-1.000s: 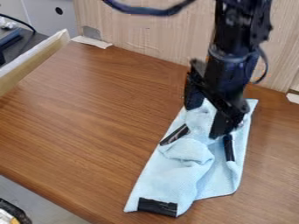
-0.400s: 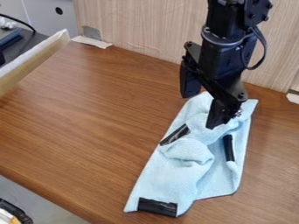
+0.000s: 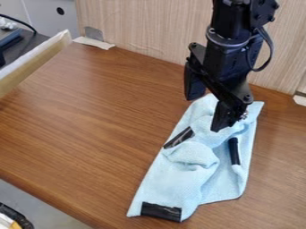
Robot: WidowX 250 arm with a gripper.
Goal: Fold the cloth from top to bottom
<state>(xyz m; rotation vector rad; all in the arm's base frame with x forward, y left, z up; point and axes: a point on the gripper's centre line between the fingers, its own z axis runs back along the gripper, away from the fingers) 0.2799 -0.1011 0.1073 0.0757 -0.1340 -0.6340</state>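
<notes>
Hangs with jaws of the gripper (image 3: 206, 112) spread apart, near light-blue cloth (image 3: 173, 183) rumpled beneath them and toward the camera.

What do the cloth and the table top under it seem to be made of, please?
The cloth looks like soft, matte woven fabric, perhaps microfibre, from its fine texture and loose folds. The table top looks like wood or wood-look laminate, brown with a slight sheen and streaky grain.
</notes>
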